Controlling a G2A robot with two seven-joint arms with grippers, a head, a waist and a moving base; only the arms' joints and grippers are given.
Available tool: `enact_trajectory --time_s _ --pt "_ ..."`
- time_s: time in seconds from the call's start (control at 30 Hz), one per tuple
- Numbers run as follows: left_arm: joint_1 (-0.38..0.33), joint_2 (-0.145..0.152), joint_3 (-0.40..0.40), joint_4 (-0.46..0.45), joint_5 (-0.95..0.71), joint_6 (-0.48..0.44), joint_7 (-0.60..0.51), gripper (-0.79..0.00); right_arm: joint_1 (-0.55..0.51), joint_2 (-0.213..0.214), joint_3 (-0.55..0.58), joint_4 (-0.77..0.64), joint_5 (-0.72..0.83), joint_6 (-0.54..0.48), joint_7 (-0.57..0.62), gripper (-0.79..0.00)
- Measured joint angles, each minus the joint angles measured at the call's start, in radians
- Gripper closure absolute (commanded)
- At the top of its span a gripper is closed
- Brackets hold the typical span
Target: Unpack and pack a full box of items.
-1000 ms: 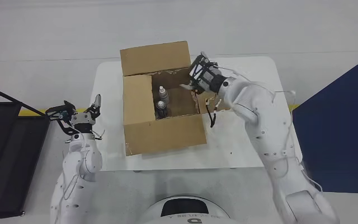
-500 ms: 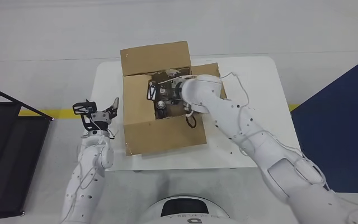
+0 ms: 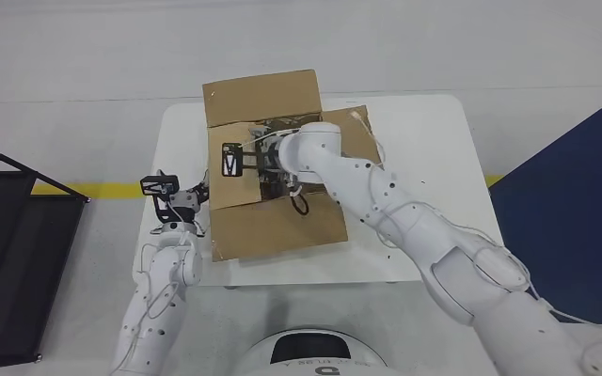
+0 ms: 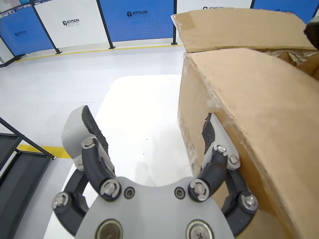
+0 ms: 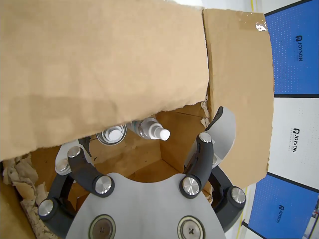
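An open cardboard box (image 3: 273, 226) stands on the white table (image 3: 414, 235) with its left flap folded inward and the others outward. My right arm lies across the opening, and the right gripper (image 3: 230, 162) is open in the box, one finger under the left flap (image 3: 230, 193). In the right wrist view that flap (image 5: 99, 63) covers one fingertip of the right gripper (image 5: 153, 130). Below it in the box stand a clear spray bottle (image 5: 152, 131) and a white-capped can (image 5: 112, 135). My left gripper (image 3: 181, 194) is open and empty beside the box's left wall (image 4: 224, 115), one finger (image 4: 208, 128) close against the cardboard.
Crumpled packing paper (image 5: 20, 175) lies inside the box. A black rack (image 3: 28, 254) stands on the floor left of the table. Bare tabletop lies right of the box (image 3: 423, 169) and in front of the left gripper (image 4: 139, 100).
My right arm has swung from the box's right flap across the opening to the left flap. The left gripper has moved right, up to the box's left wall.
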Motion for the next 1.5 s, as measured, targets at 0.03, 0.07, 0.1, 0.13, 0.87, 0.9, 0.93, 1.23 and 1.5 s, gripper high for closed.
enact_trajectory --time_s 0.03,0.07,0.1,0.13,0.87,0.9,0.93,1.23,1.5 --pt "0.003 -0.001 0.000 -0.001 -0.002 0.000 0.006 -0.785 0.003 0.000 0.012 0.002 0.012 0.001 -0.022 -0.785" --pt "0.006 -0.001 0.000 -0.003 -0.005 -0.001 0.011 -0.785 0.003 0.000 0.021 0.000 0.021 0.000 -0.038 -0.785" --pt "0.009 -0.001 -0.001 -0.005 -0.007 -0.001 0.016 -0.785 0.003 0.002 0.031 -0.005 0.029 -0.001 -0.054 -0.785" --pt "0.014 -0.002 -0.001 -0.007 -0.010 -0.002 0.023 -0.785 0.001 0.004 0.045 -0.016 0.038 -0.002 -0.072 -0.785" --pt "0.309 -0.001 -0.378 -0.029 -0.471 -0.126 0.365 -0.785 0.231 -0.282 -0.266 0.250 0.158 -0.028 -0.124 -0.643" --pt "0.311 -0.002 -0.381 -0.023 -0.478 -0.131 0.367 -0.785 0.238 -0.300 -0.277 0.280 0.165 -0.035 -0.121 -0.650" --pt "0.312 -0.003 -0.383 -0.016 -0.480 -0.137 0.366 -0.785 0.247 -0.322 -0.286 0.319 0.175 -0.043 -0.119 -0.653" --pt "0.258 -0.008 -0.336 -0.008 -0.391 -0.106 0.319 -0.785 0.328 -0.366 -0.218 0.547 0.247 -0.126 -0.281 -0.563" --pt "0.193 -0.013 -0.256 -0.038 -0.263 -0.053 0.250 -0.785 0.314 -0.247 -0.121 0.653 0.169 -0.180 -0.460 -0.579"
